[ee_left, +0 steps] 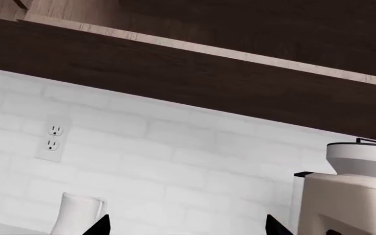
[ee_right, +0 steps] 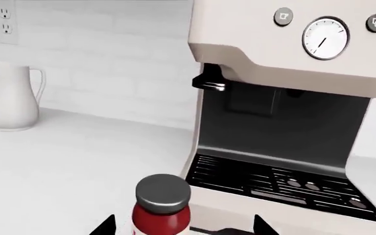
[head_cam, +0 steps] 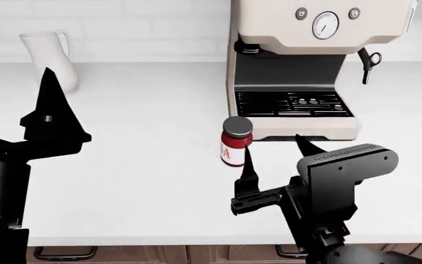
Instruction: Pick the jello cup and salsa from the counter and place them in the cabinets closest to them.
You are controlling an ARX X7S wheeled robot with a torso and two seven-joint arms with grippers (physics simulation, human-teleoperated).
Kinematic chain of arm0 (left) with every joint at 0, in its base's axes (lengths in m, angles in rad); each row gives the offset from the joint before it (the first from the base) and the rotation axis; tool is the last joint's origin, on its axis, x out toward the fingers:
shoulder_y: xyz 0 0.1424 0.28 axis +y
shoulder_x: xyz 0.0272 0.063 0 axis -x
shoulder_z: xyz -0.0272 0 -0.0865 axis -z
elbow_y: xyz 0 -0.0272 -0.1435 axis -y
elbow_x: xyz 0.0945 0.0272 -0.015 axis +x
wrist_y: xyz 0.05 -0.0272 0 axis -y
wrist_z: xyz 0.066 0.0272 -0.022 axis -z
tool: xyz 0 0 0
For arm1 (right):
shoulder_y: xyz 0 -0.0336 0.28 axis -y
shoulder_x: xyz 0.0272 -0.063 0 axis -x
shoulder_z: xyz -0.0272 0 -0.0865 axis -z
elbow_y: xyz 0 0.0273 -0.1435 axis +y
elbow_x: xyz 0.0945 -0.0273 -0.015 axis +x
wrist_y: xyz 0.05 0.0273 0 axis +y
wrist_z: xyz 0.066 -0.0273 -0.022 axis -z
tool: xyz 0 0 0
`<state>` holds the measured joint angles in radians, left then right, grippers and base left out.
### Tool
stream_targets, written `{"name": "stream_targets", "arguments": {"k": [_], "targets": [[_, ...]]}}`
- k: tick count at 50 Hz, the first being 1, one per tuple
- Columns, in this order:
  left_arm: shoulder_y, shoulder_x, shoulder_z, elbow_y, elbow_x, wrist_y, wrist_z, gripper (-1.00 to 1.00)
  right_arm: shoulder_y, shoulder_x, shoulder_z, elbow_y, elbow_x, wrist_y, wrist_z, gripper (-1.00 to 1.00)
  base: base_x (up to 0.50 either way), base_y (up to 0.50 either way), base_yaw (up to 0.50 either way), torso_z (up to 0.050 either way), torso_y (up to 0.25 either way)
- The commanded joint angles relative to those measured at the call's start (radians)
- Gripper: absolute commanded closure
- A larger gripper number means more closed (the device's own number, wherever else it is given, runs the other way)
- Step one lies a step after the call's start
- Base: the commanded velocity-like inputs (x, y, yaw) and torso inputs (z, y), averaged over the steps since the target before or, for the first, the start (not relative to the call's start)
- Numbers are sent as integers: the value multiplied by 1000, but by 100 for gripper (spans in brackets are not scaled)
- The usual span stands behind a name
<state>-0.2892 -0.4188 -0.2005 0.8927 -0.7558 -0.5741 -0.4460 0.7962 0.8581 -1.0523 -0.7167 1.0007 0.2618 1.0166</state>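
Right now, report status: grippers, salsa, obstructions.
Both grippers open and empty: left gripper raised, right gripper lined up just short of the salsa. Salsa upright on counter. Coffee machine close behind it. Jello cup not in view.

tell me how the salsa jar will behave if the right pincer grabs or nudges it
The salsa jar looks rigid glass, so probably fragile and somewhat slippery. It stands tall and narrow on the counter, so a sideways nudge from the open right pincer could tip it.

Both grippers spread: left gripper (head_cam: 50, 104) raised, right gripper (head_cam: 273, 159) apparently empty
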Motion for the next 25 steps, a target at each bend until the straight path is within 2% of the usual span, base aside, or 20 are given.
{"name": "stream_targets", "arguments": {"k": [1,25], "targets": [[-1,-1,16,-9,9,5,0,-100,12,-45,-21,78,58,21,-73,-100,0,0,0,0,0],[1,-10,39,1,16,11,-8,-100,54,-118,5,274,135,12,-186,-100,0,0,0,0,0]]}}
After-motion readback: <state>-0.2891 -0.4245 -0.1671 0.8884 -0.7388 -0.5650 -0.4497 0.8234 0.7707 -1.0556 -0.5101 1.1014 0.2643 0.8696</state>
